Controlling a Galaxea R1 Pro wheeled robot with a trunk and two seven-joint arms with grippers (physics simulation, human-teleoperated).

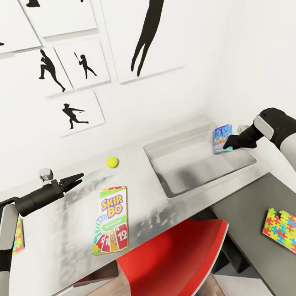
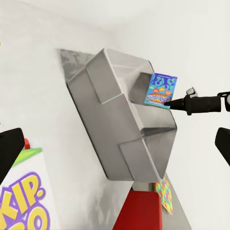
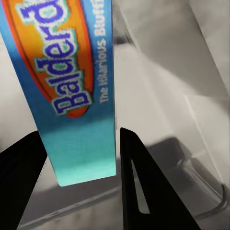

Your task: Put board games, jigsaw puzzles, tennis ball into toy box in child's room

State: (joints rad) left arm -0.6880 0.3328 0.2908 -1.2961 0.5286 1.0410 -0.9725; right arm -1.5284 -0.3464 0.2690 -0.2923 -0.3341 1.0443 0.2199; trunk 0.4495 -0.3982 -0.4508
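My right gripper [image 1: 227,146] is shut on the small blue board game [image 1: 221,138], holding it upright over the right end of the light-grey toy box [image 1: 191,163]; in the right wrist view its fingers [image 3: 143,182] squeeze the game's lower edge [image 3: 76,120]. The Skip-Bo board game [image 1: 111,219] lies flat on the table [image 1: 61,236] near its front edge. The tennis ball [image 1: 112,161] rests behind it. My left gripper [image 1: 78,178] hovers open left of the ball, holding nothing. One jigsaw puzzle [image 1: 293,236] lies on the lower dark-grey section, and another [image 1: 18,236] peeks out behind my left arm.
A red chair [image 1: 175,264] is tucked under the table's front edge below the toy box. A small white-grey part is mounted on my left gripper. The wall with black silhouette pictures [image 1: 77,110] runs close behind the table.
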